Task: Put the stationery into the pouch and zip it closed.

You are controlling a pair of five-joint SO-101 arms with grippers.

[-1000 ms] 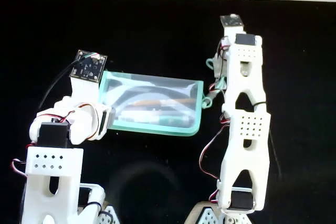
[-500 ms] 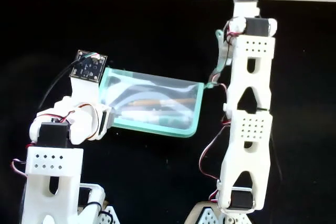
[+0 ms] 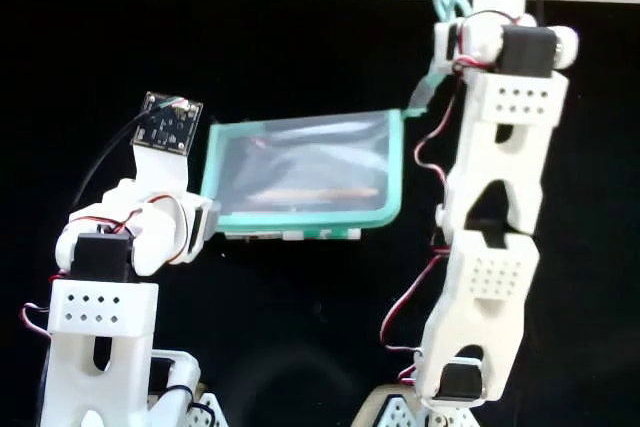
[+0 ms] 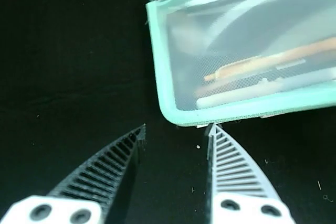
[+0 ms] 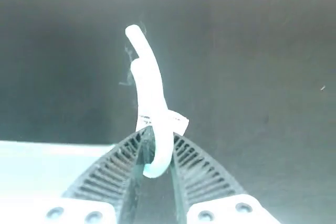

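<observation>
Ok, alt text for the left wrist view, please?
A mint-edged see-through pouch holding pens, against the black table. The left gripper is open at the pouch's corner, one of its fingers close to the pouch's edge.

The high camera is sitting off the arms and looking down over the black table (image 3: 300, 57), far enough back to be taking in both arms from base to wrist and the pouch (image 3: 300, 162) between them. The left wrist camera is riding just behind the left gripper (image 4: 176, 128), looking along its spread fingers at close range, and is sharing one end of the pouch with the high view. The right wrist camera is peering past the right gripper (image 5: 160, 132), very near the loop (image 5: 149, 77) pinched there, and is sharing that loop and the table beyond with the high view.
</observation>
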